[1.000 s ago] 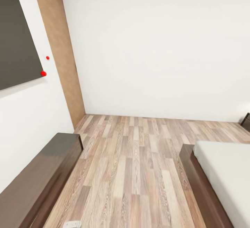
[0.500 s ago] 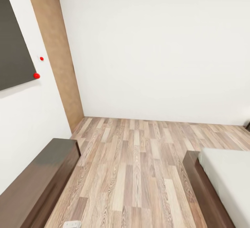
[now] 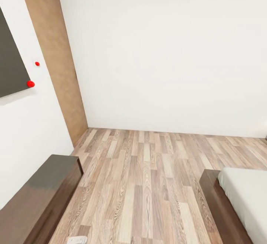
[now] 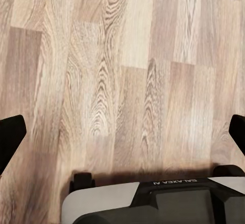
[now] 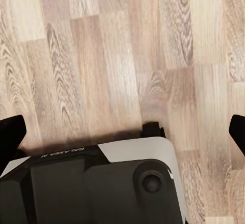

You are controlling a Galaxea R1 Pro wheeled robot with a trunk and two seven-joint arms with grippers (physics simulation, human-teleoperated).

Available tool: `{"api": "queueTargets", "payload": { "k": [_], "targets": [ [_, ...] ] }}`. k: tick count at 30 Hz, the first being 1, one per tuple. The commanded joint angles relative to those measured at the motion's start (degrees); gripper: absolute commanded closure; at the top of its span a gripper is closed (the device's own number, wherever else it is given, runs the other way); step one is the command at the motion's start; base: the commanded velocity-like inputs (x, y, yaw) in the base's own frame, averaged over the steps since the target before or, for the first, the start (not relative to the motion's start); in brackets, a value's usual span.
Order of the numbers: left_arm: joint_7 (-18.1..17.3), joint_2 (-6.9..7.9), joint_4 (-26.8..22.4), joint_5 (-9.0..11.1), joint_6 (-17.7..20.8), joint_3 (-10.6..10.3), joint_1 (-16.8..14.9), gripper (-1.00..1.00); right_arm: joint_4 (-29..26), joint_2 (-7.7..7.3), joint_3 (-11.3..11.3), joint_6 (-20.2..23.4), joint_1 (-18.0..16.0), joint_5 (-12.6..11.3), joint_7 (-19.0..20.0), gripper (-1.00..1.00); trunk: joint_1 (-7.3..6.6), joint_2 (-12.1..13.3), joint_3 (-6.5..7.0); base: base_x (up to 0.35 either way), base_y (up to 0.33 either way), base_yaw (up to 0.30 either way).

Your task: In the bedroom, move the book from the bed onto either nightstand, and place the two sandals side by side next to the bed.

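Note:
In the head view a corner of the bed shows at the lower right, with its off-white mattress (image 3: 246,195) on the dark brown frame (image 3: 217,203). The book, both sandals and the nightstands are out of view. My left gripper (image 4: 122,132) hangs open over bare wood floor (image 4: 127,55), its black fingertips (image 4: 10,137) far apart at the picture's edges. My right gripper (image 5: 122,132) is open the same way above the floor, fingertips (image 5: 10,132) wide apart and nothing between them.
A long low dark bench (image 3: 37,195) runs along the left wall under a dark wall panel (image 3: 9,58) with red dots (image 3: 30,84). A tan wooden door (image 3: 55,62) fills the far left corner. Wood-plank floor (image 3: 148,184) stretches between bench and bed to the white wall.
The whole head view has shifted as the camera moved forward: bench and bed slid outward and down, and the dark sliver at the right edge has almost left the picture.

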Motion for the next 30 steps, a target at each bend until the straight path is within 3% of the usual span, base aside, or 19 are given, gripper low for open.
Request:
{"api": "queueTargets", "payload": {
  "k": [1,10,25,30],
  "targets": [
    [-0.14,0.02,0.06,-0.58,-0.23,0.49,-0.06,-1.00,0.12,-0.02,-0.14,0.07,-0.09,-0.41,0.25,-1.00,0.07,-0.12,-0.12,0.328,0.000,0.000],
    [-0.14,0.02,0.13,-0.58,-0.23,0.50,-0.06,-1.00,0.12,-0.02,-0.14,0.07,-0.09,-0.41,0.26,-1.00,0.07,-0.12,-0.12,0.268,0.000,0.000],
    [-0.14,0.02,0.14,-0.58,-0.23,0.58,-0.06,-1.00,0.11,-0.02,-0.06,0.12,-0.09,-0.71,0.28,-1.00,0.07,-0.12,-0.12,0.018,0.000,-0.001],
    [-0.14,0.02,0.14,-0.58,-0.23,0.58,-0.06,-1.00,0.07,0.04,-0.05,0.15,-0.09,-0.72,0.27,-1.00,0.07,-0.12,-0.12,0.000,0.000,-0.168]
  ]
}}
